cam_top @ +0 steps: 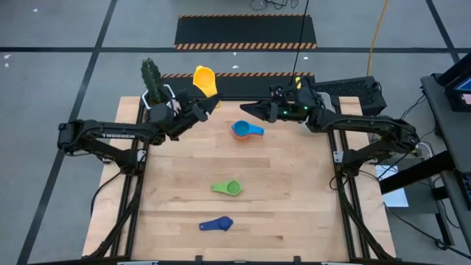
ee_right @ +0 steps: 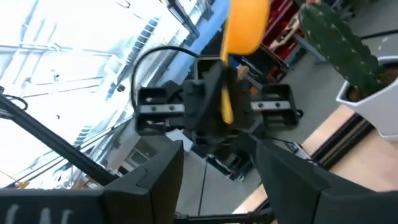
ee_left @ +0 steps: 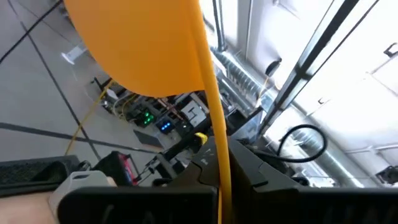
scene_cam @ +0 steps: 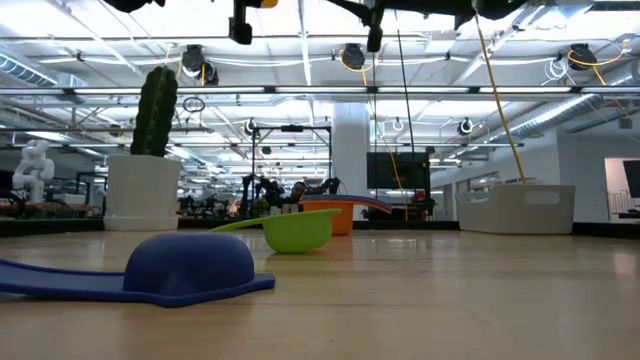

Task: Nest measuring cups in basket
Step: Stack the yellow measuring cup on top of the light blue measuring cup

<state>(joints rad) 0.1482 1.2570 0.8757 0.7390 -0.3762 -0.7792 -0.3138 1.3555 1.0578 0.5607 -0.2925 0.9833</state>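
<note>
High view shows the left end effector [cam_top: 210, 103] clenched on the handle of the yellow measuring cup [cam_top: 204, 79], held aloft over the counter's [cam_top: 294, 206] far edge, bowl pointing away from the arm, long axis crosswise to the fingers. The right end effector [cam_top: 249, 109] faces it with jaws parted, so this looks like a handover; next the right must close on the cup, then carry it to the basket [scene_cam: 517, 208].

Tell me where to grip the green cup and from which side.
Grip the green cup by its flat handle, coming straight down from above. The handle sticks out from the rim, raised off the table, pointing toward the left arm's side, with clear wood around it; the round bowl looks wider and harder to pinch.
</note>
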